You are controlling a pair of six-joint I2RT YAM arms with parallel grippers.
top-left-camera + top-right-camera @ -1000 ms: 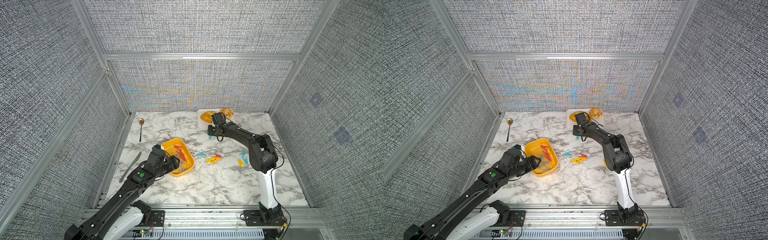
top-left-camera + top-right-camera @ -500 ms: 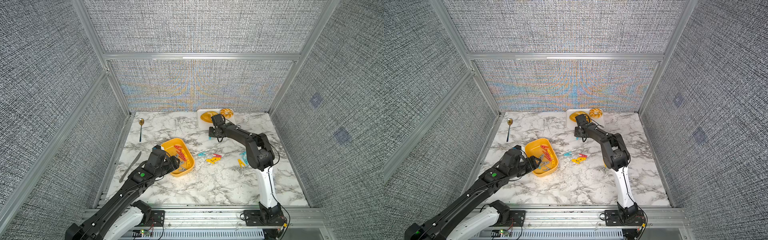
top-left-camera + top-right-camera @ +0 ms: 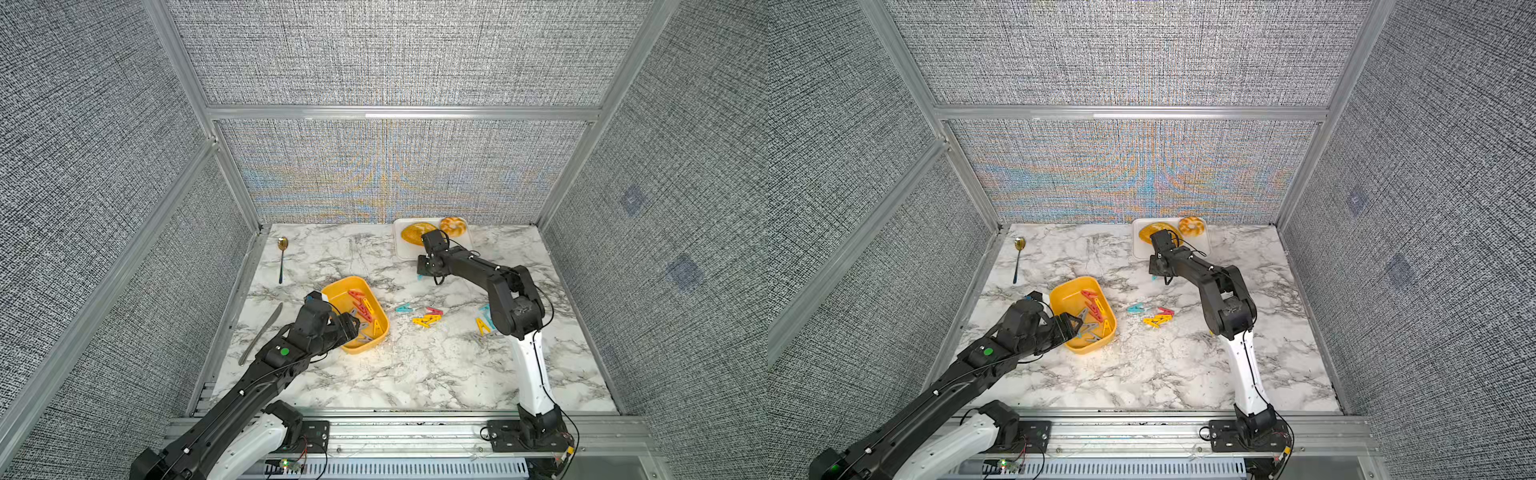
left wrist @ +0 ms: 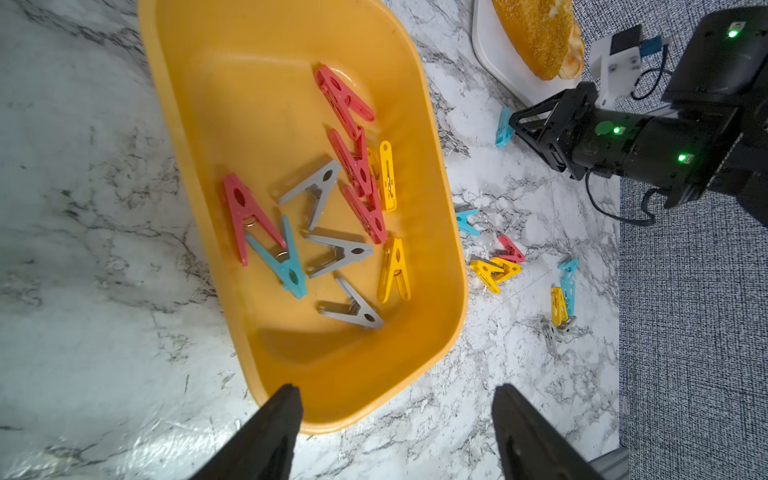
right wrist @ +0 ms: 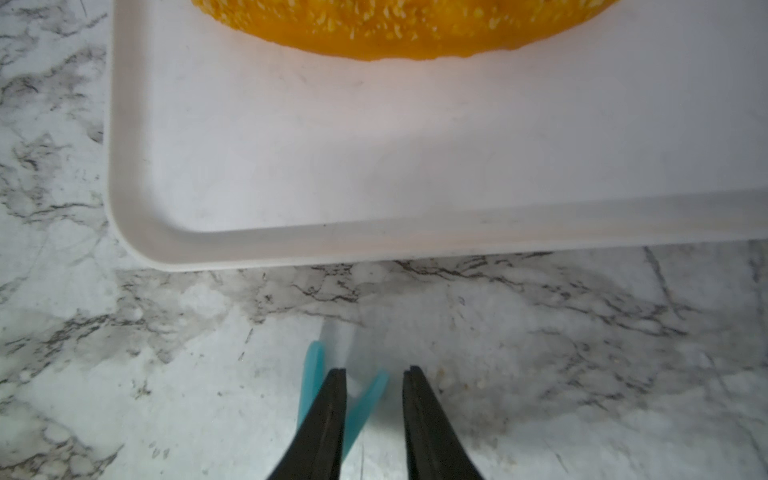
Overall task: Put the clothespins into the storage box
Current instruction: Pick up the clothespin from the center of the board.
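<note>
The right gripper (image 5: 374, 372), jaws narrowly apart, is straddling one leg of a teal clothespin (image 5: 312, 365) lying on the worktop (image 5: 540, 332) beside the white tray (image 5: 291, 249). The left gripper (image 4: 395, 397) is hanging wide and empty over the yellow box (image 4: 249, 83), which is holding several clothespins (image 4: 357, 166).

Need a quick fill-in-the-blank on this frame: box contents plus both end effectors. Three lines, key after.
1. The yellow-orange plastic storage box holds ___ grey plastic clothespins.
2. The left end effector hangs at one end of that box, jaws ___ and empty.
3. The right end effector is at a teal plastic clothespin lying on the marble tabletop beside the ___ flat tray.

Missing words: three; open; white
</note>
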